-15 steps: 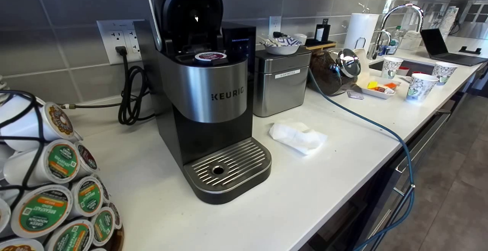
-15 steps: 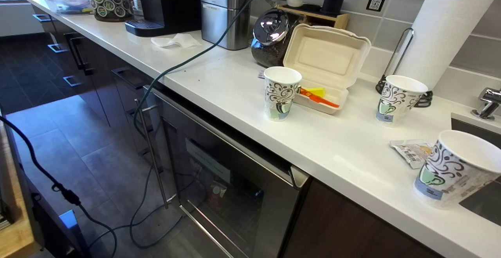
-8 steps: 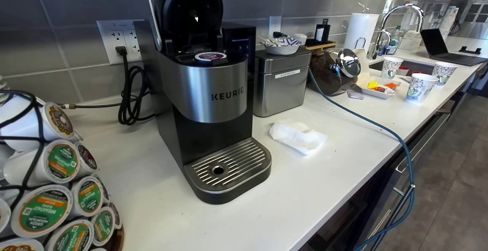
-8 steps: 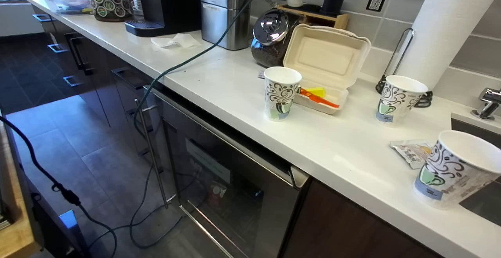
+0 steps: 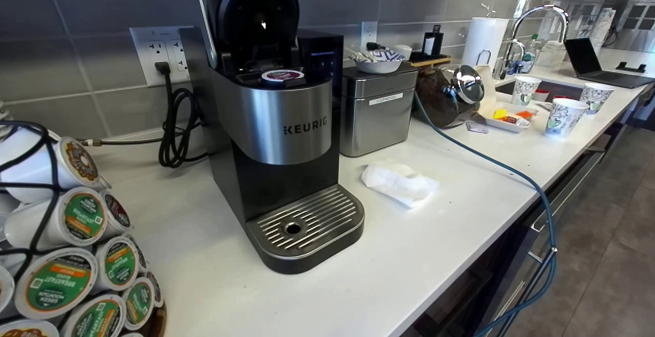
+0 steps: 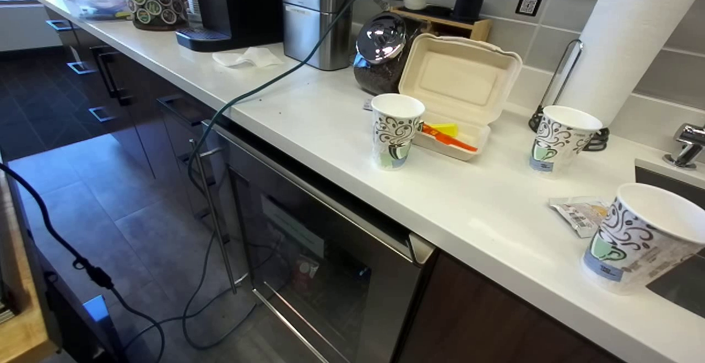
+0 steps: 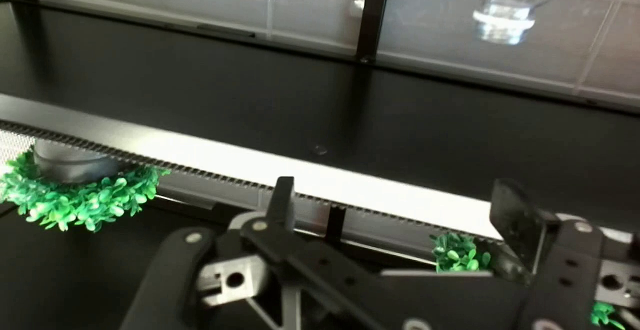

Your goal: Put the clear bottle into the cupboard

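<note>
My gripper (image 7: 395, 185) shows only in the wrist view. It stands open, its fingers wide apart and nothing held between them. Beyond the fingers runs a black shelf (image 7: 200, 79) with a brightly lit front edge; whether it belongs to the cupboard I cannot tell. At the upper right is a clear glass thing (image 7: 505, 17), apparently the clear bottle, its narrow end down and its upper part cut off by the frame. It is apart from the gripper, and what supports it is out of view. Neither exterior view shows the arm.
A green leafy wreath (image 7: 82, 195) surrounds a grey pot below the shelf at left; more leaves (image 7: 455, 252) show between the fingers. A dark post (image 7: 375, 14) stands behind. On a counter are a coffee maker (image 5: 281, 122), a paper cup (image 6: 396, 131) and a blue-green cable (image 6: 259, 90).
</note>
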You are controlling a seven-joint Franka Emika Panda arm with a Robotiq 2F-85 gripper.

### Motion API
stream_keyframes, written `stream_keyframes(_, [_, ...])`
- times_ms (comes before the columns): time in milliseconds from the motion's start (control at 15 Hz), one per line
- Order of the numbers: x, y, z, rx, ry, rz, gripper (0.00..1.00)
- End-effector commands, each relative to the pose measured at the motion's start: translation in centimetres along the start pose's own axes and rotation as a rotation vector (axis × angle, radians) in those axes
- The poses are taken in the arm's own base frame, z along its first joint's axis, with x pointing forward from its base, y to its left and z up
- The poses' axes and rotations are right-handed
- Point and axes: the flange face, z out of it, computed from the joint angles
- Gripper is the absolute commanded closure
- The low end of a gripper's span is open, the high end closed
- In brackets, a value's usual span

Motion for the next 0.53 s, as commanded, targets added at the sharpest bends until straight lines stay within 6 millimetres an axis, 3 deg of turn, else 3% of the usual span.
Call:
stream_keyframes(0, [2.3, 4.5, -1.5, 0.048, 0.032, -0.083, 0.0])
stream_keyframes(133, [3.0, 7.1, -1.9, 0.076, 0.046, -0.112, 0.0])
stream_keyframes(333, [4.0, 7.8, -2.8, 0.089, 0.111, -0.079, 0.0])
stream_keyframes(400, [1.6, 4.4, -0.8, 0.043, 0.007, -0.076, 0.0])
stream_keyframes(467, [1.6, 4.4, -0.8, 0.043, 0.007, -0.076, 0.0])
